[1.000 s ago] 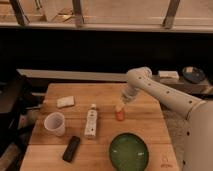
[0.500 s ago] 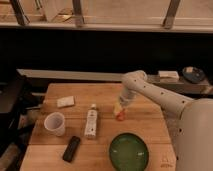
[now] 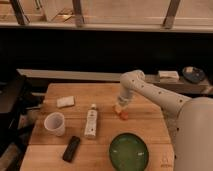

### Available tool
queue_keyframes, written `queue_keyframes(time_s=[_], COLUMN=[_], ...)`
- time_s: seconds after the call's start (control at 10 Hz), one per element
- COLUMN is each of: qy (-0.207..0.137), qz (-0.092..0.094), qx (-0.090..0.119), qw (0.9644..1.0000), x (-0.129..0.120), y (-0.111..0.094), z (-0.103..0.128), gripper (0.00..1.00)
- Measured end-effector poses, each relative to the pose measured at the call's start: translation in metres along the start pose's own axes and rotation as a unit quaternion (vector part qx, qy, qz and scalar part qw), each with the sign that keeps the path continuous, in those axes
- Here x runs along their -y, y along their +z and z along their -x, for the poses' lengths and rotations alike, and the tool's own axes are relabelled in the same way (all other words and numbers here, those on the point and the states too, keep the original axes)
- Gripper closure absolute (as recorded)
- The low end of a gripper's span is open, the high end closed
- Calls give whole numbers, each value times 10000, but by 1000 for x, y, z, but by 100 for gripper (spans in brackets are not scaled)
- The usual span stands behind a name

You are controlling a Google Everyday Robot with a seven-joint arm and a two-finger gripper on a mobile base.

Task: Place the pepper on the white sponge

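The pepper [image 3: 123, 115] is a small orange-red piece lying on the wooden table [image 3: 150, 127], right of centre. My gripper [image 3: 120, 107] hangs straight down from the white arm, down at the pepper, its fingers closing around it. The white sponge [image 3: 65, 101] lies flat near the table's far left, well to the left of the gripper and apart from it.
A white tube [image 3: 91, 121] lies between the sponge and the pepper. A white cup [image 3: 55, 123] stands at the left, and a black oblong object [image 3: 71, 148] lies near the front. A green bowl [image 3: 129, 151] sits at the front right, below the pepper.
The arm's elbow has swung a little to the left and the gripper has come down slightly over the pepper. The pepper has turned and shifted slightly, and the other things have stayed in place.
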Motion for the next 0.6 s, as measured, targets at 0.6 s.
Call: queue_keyframes(time_s=[0.6], qy=[-924], qz=[211], qx=[1302], qw=[9869], x=[-51], y=[-99], z=[88], gripper=[100])
